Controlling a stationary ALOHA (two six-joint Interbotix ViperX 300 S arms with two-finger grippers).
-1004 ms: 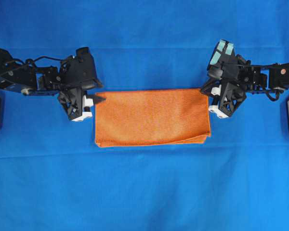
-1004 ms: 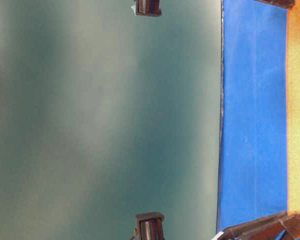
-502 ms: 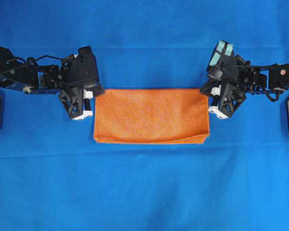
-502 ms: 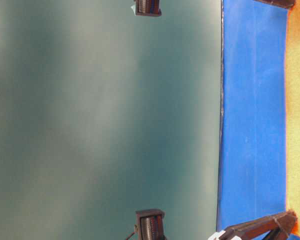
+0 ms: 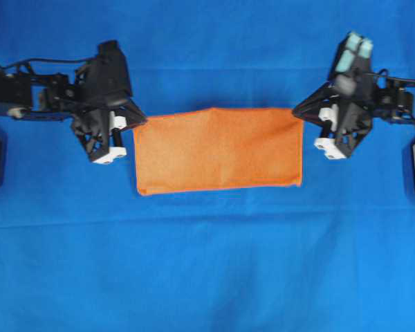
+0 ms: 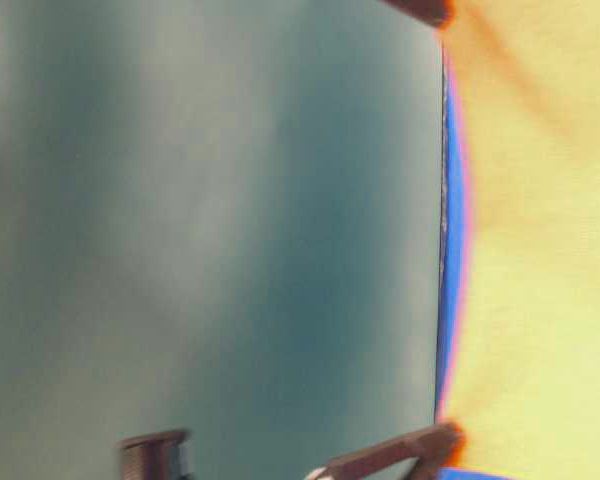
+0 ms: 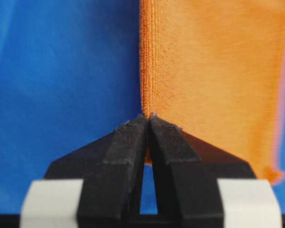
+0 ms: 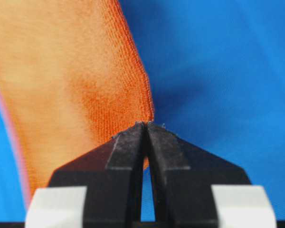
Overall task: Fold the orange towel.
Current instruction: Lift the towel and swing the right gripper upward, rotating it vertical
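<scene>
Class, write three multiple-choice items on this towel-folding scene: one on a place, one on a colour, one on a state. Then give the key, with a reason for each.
1. Where does the left pincer grip the orange towel?
A. at a corner
B. mid-panel
C. nowhere

2. What colour is the sheet under the towel?
A. green
B. blue
C. white

3. How does the right pincer stand?
A. wide open
B. shut on nothing
C. shut on the towel

Key: 1 A, the left wrist view shows the tips pinching the towel's hemmed corner. 2 B, the overhead view shows blue on every side. 3 C, the right wrist view shows closed tips with orange cloth between them.
</scene>
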